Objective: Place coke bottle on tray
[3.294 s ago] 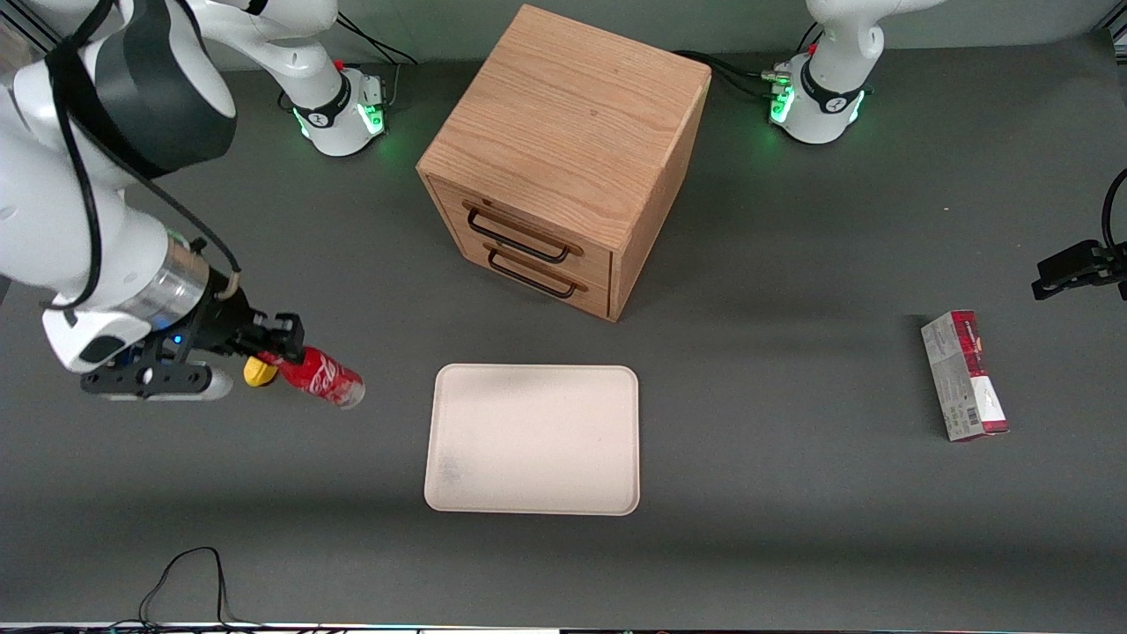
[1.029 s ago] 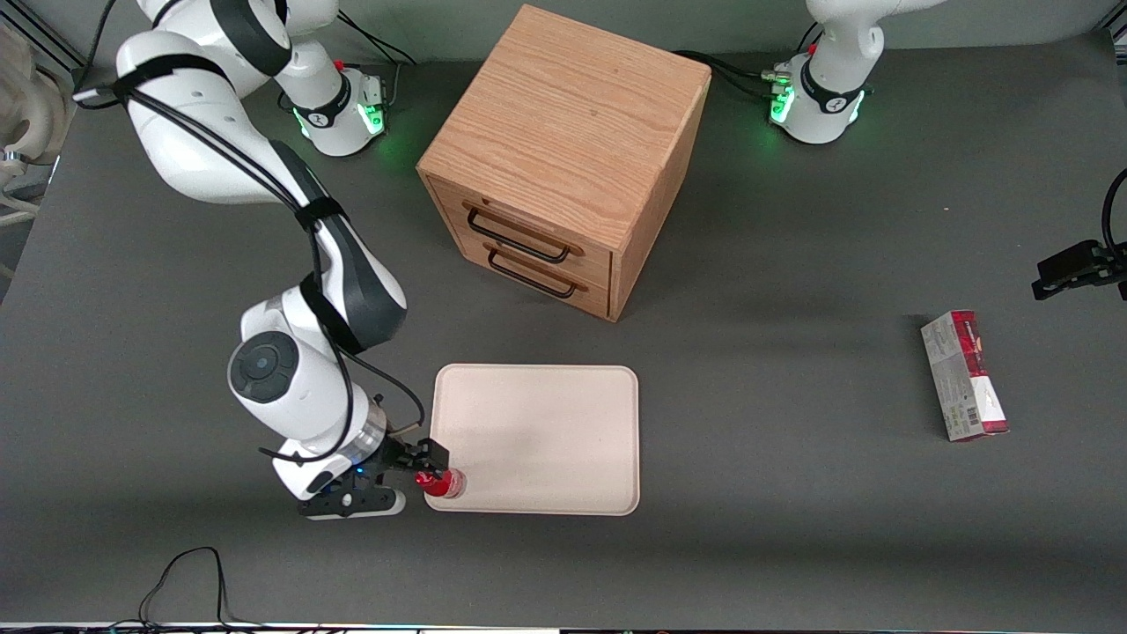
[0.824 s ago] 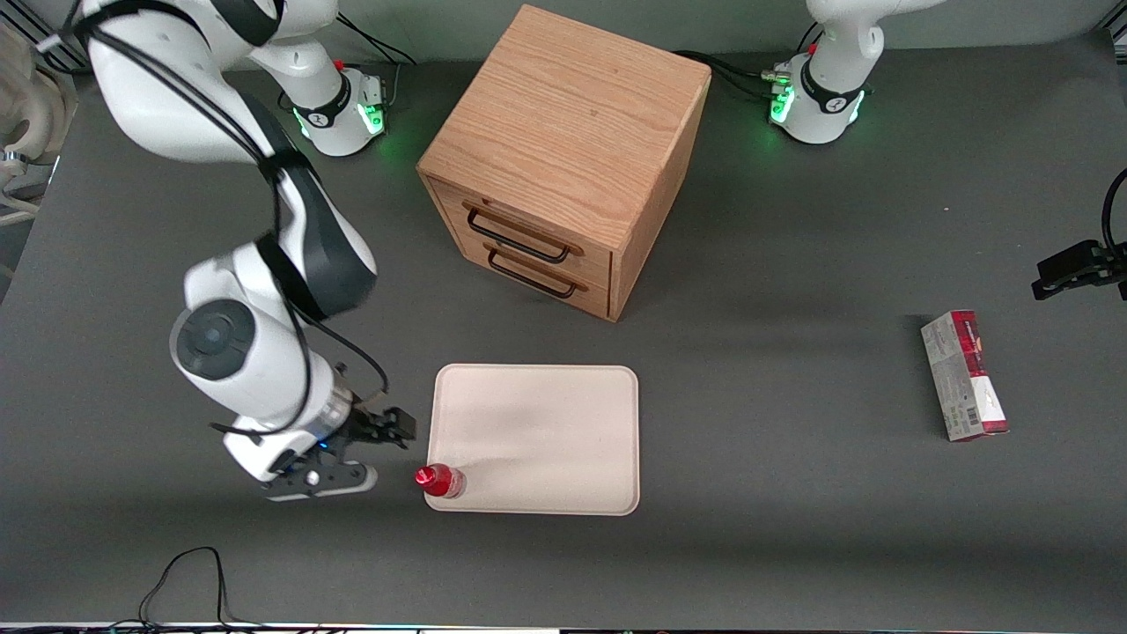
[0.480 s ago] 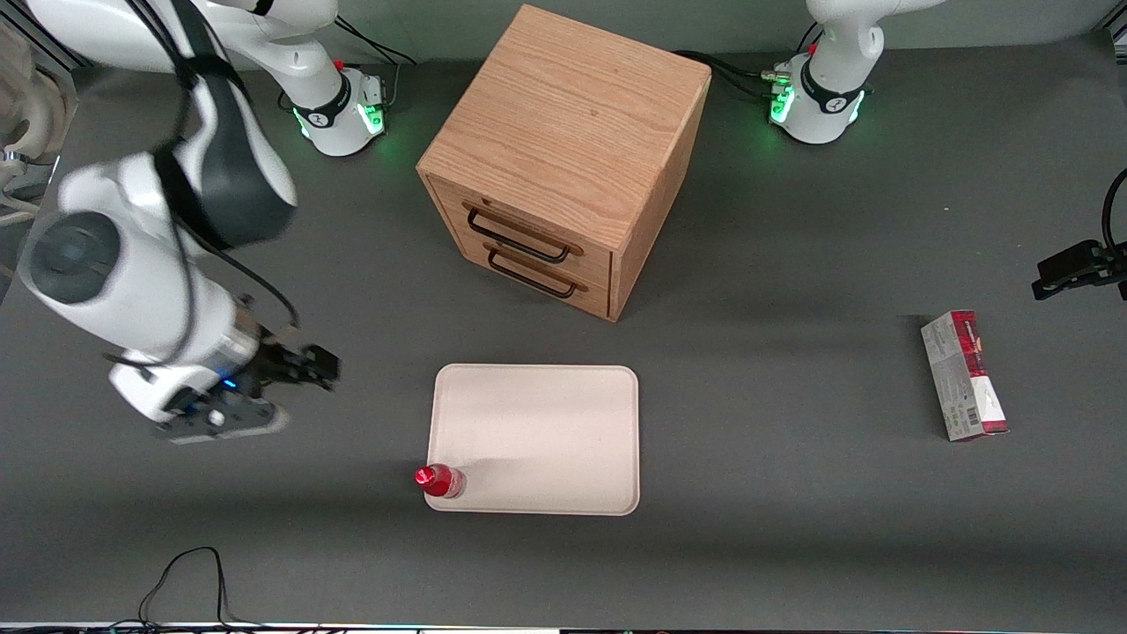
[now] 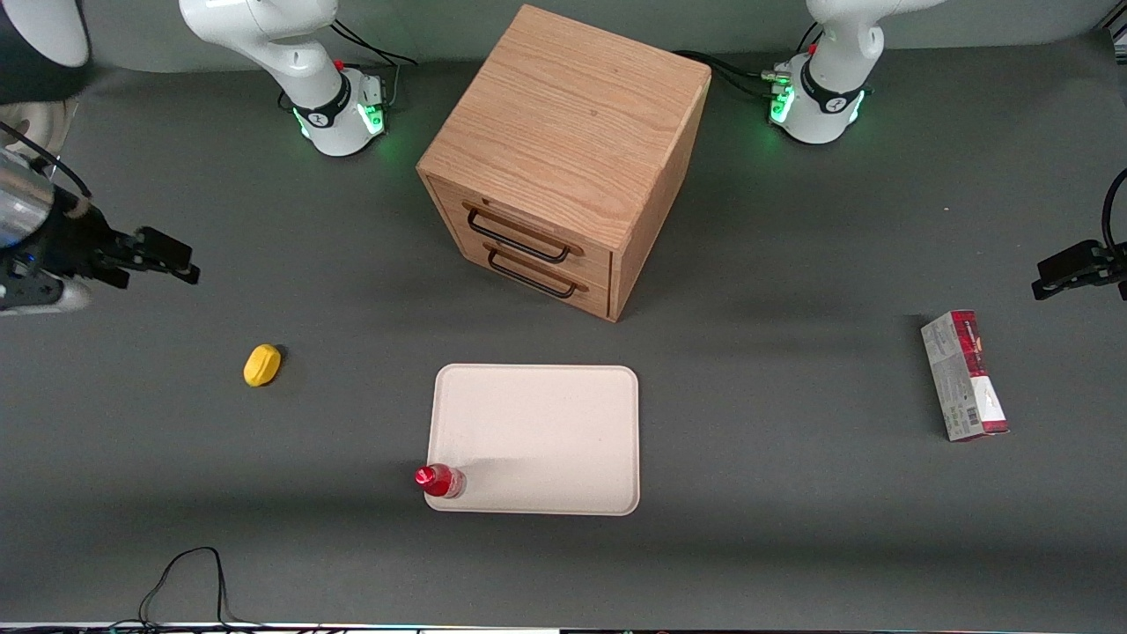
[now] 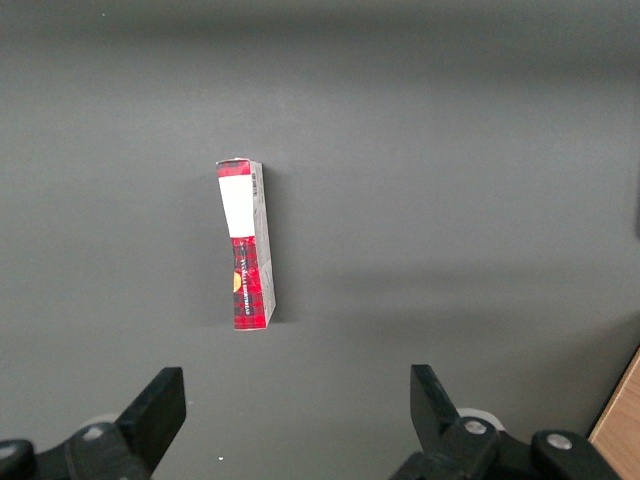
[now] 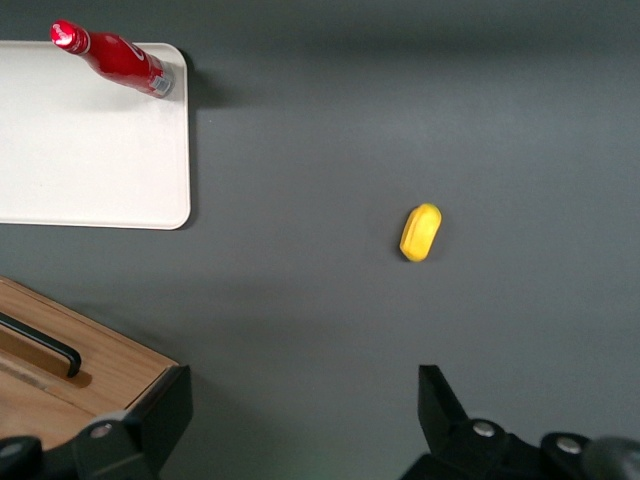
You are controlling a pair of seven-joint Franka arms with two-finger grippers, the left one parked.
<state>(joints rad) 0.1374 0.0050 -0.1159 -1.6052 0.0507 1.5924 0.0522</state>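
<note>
The coke bottle point(image 5: 439, 481), red cap and red label, stands upright on the cream tray point(image 5: 546, 431), at the tray's corner nearest the front camera and toward the working arm's end. It also shows in the right wrist view point(image 7: 112, 58) on the tray point(image 7: 90, 160). My gripper point(image 5: 172, 260) is open and empty, raised high over the working arm's end of the table, well apart from the bottle; in the right wrist view point(image 7: 300, 410) only bare table lies between its fingers.
A yellow lemon-shaped lump point(image 5: 261, 364) lies on the table between gripper and tray. A wooden two-drawer cabinet point(image 5: 563, 158) stands farther from the camera than the tray. A red-and-grey carton point(image 5: 964, 375) lies toward the parked arm's end.
My gripper carried the bottle to the tray, let it go standing at the corner, then drew back and up toward the working arm's end. The lemon lump is uncovered now.
</note>
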